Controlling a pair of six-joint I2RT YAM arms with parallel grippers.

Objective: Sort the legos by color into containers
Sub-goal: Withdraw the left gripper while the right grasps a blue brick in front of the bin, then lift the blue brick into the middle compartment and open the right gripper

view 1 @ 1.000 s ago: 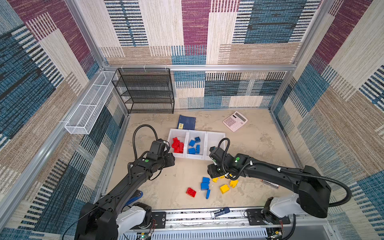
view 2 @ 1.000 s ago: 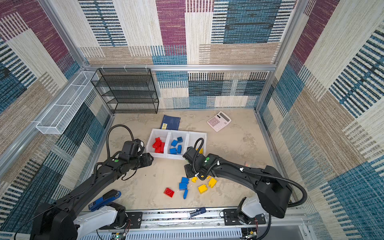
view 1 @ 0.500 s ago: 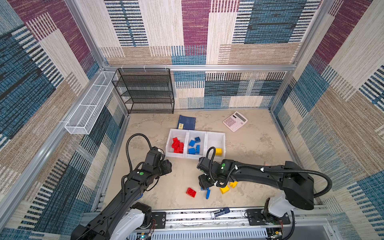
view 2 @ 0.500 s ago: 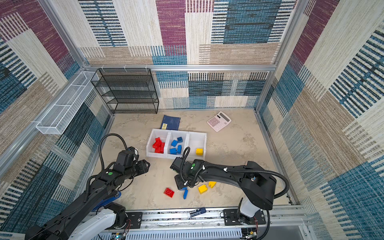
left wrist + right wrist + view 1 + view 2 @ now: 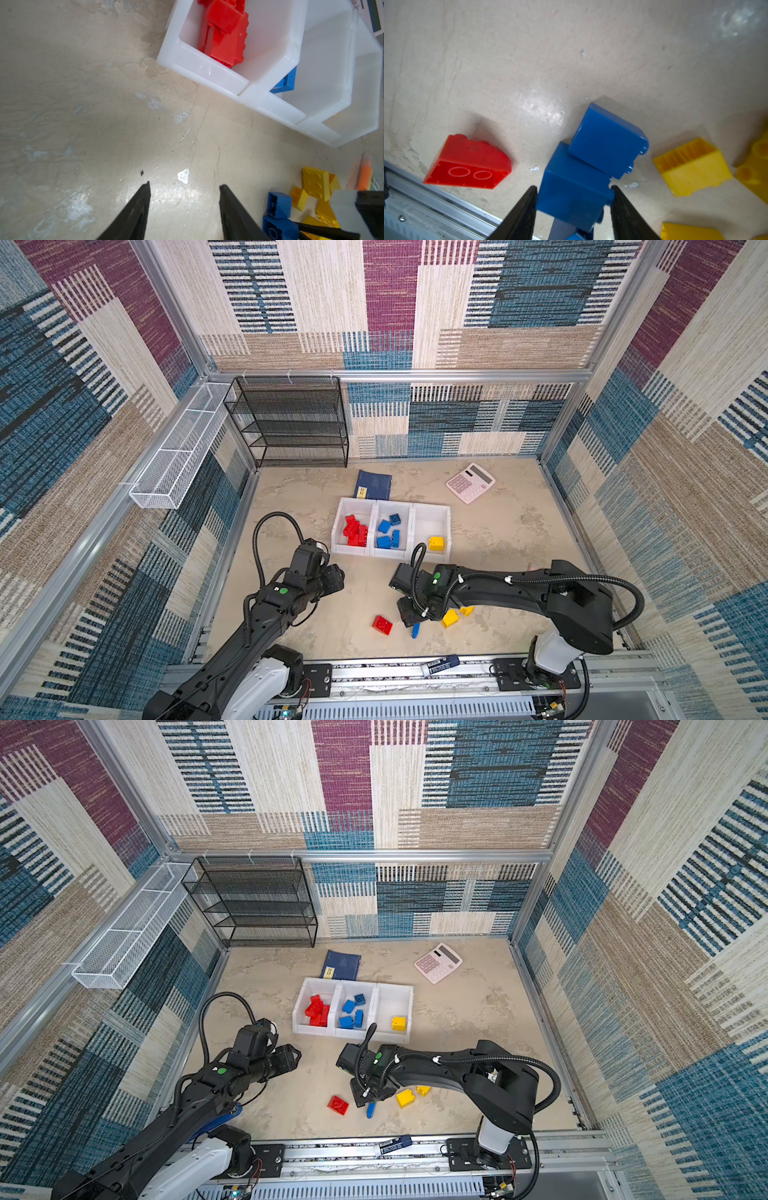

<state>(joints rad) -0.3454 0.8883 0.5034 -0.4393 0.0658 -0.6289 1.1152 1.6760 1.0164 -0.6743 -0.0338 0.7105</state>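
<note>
**Right arm drops to the loose pile**

Your right gripper [image 5: 573, 187] has come down over the loose legos [image 5: 415, 630] by the front rail [image 5: 436, 199]. Its jaws stand part-way apart, set against both sides of a blue brick [image 5: 571, 203] that rests on the table [image 5: 529, 62]. Contact looks made, but nothing is lifted yet. A second blue brick [image 5: 608, 141] touches the first, so expect it to shift when you raise. Yellow bricks [image 5: 691, 166] lie just beside on one side and a red brick [image 5: 467, 164] on the other, both clear of the jaws.

Your left gripper [image 5: 184, 185] has pulled back from the red bin [image 5: 207, 68]. It hovers over bare table, jaws part-way apart, holding nothing.

Farther out, the bins hold red legos on the left and blue in the middle. One yellow brick [image 5: 436, 543] sits on the right, in plain sight now that the arm has cleared it. That drop looks finished, and the blue pick is the step in hand. By the look of it you are about halfway: one red, a few yellow and the blue pieces remain on the table.
</note>
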